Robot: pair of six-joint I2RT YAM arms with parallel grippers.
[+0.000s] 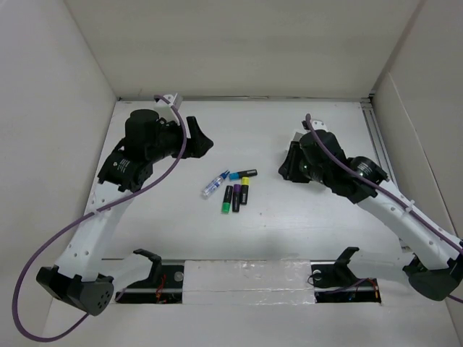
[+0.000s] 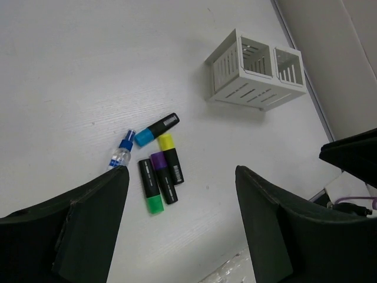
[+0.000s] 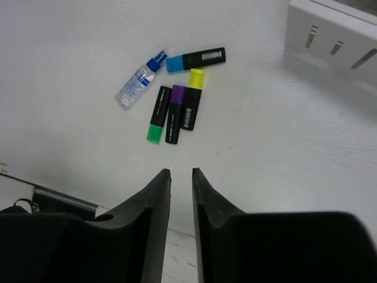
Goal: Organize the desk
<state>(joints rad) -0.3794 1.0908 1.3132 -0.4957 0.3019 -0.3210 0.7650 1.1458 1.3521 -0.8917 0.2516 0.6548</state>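
Observation:
The desk (image 1: 246, 123) is a plain white tabletop. At its middle lie a small clear spray bottle with a blue cap (image 1: 214, 186) and highlighters with blue (image 1: 242, 173), green (image 1: 227, 199), purple (image 1: 236, 196) and yellow (image 1: 244, 192) caps, close together. My left gripper (image 1: 202, 137) is open and empty, held above the desk to the back left of the cluster; its wrist view shows the bottle (image 2: 121, 154) and highlighters (image 2: 163, 177) below it. My right gripper (image 1: 283, 170) is empty, its fingers nearly together, to the right of the cluster (image 3: 175, 114).
A white slotted pen holder (image 2: 256, 71) stands on the desk at the back right, mostly hidden behind my right arm in the top view; its wall shows in the right wrist view (image 3: 336, 35). White walls enclose the back and sides. A taped strip (image 1: 246, 278) runs along the near edge.

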